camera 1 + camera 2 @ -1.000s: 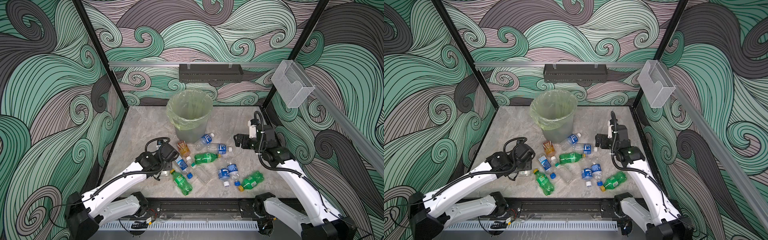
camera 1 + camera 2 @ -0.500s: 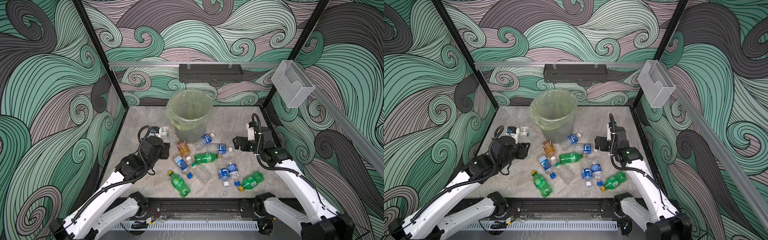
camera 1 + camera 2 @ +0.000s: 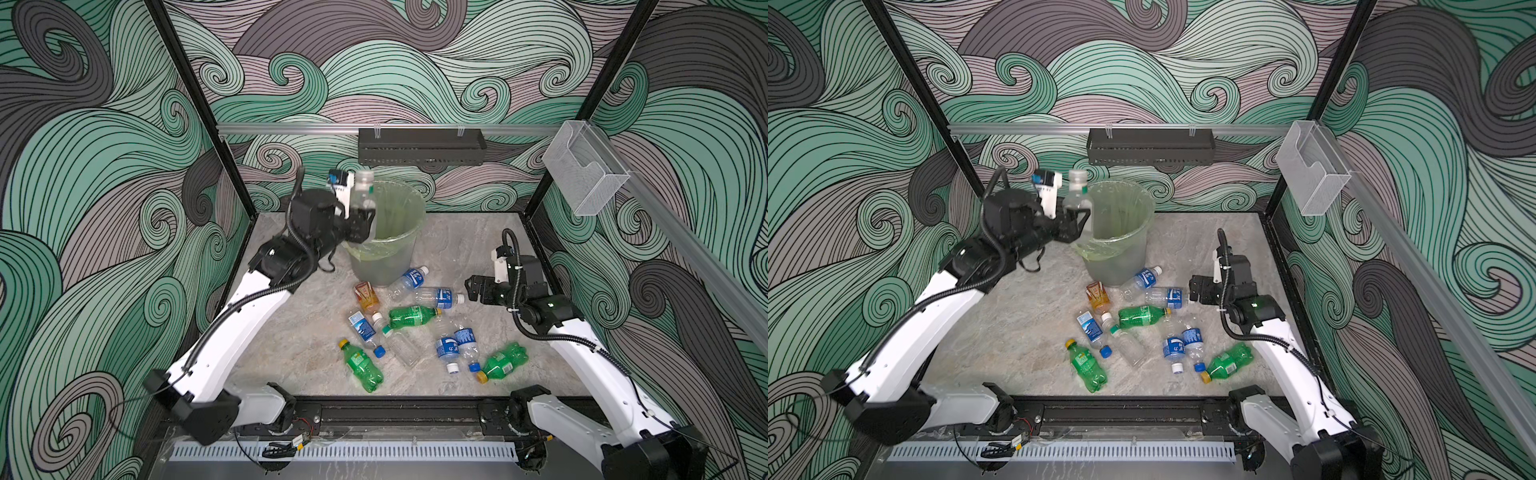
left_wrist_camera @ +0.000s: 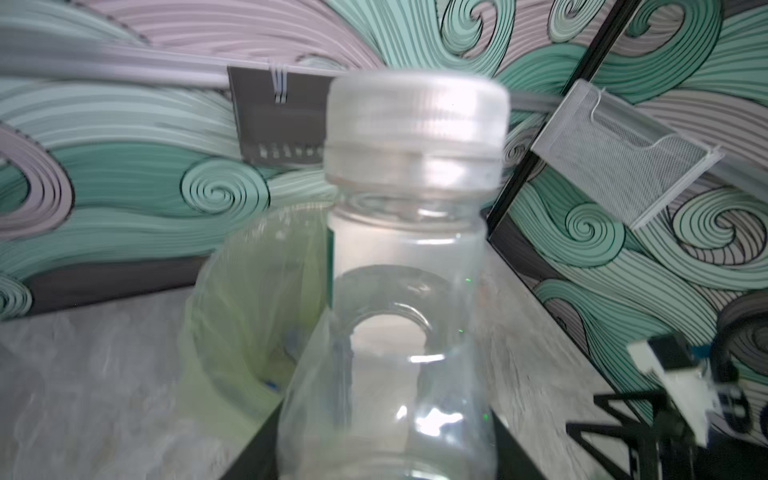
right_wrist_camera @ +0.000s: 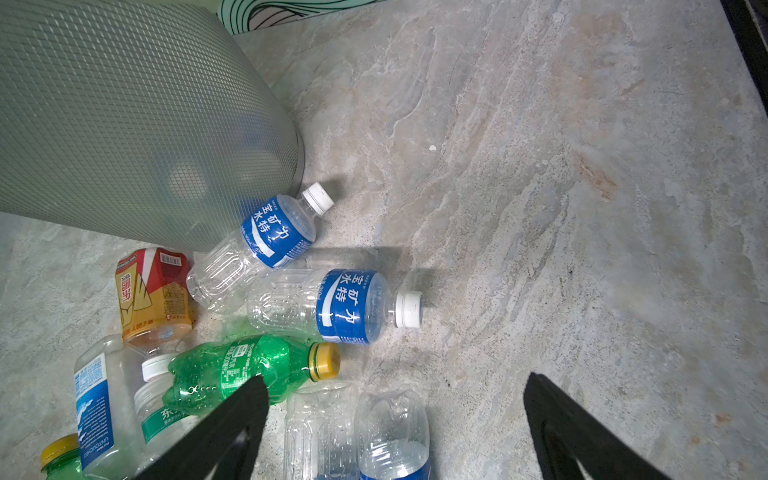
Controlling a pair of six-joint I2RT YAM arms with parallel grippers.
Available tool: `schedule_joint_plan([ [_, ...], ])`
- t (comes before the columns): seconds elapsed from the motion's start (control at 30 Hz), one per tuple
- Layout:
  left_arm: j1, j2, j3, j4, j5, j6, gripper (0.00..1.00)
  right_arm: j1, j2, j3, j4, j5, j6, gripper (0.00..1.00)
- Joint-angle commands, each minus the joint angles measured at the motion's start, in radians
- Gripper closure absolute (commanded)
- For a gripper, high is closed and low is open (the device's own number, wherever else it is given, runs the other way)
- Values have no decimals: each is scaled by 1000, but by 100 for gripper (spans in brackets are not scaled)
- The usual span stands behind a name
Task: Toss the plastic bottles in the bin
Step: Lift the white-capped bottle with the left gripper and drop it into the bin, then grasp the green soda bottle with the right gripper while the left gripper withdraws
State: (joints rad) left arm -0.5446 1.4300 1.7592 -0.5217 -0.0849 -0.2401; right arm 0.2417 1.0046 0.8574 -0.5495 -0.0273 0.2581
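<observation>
The left gripper (image 3: pixel 362 217) clasps a plain clear bottle (image 3: pixel 364 194) upright, pale cap up, at the rim of the bin (image 3: pixel 395 266).

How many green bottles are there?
3. Middle green bottle in the pile, front green bottle nearest the rail, right green bottle by the right arm. The bin might hide more.
</observation>
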Motion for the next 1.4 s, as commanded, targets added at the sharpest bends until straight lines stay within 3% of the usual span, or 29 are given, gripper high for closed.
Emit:
schedule_joint_plan([
  [0.0, 26, 217, 274, -117, 6, 19, 24, -4, -12, 0, -66, 27, 16, 3],
  [0.1, 27, 307, 420, -205, 4, 28, 16, -4, -9, 18, -141, 49, 6, 3],
  [0.27, 29, 142, 143, -53, -12, 37, 5, -4, -30, -3, -184, 128, 43, 1],
  [0.57, 47, -166, -193, -107, -128, 61, 4, -6, 25, -13, -284, 147, 166, 5],
  [0.8, 74, -343, -433, -164, -202, 4, 4, -22, 95, 11, -420, 117, 253, 7],
  [0.9, 88, -411, -541, -174, -230, -16, 4, -22, 74, 25, -515, 186, 299, 8],
  [1.03, 111, -468, -631, -179, -225, -25, 4, -22, 30, 71, -647, 323, 398, 9],
  [1.37, 177, -495, -713, -138, -129, -28, 2, -24, -14, -17, -643, 255, 537, 9],
])
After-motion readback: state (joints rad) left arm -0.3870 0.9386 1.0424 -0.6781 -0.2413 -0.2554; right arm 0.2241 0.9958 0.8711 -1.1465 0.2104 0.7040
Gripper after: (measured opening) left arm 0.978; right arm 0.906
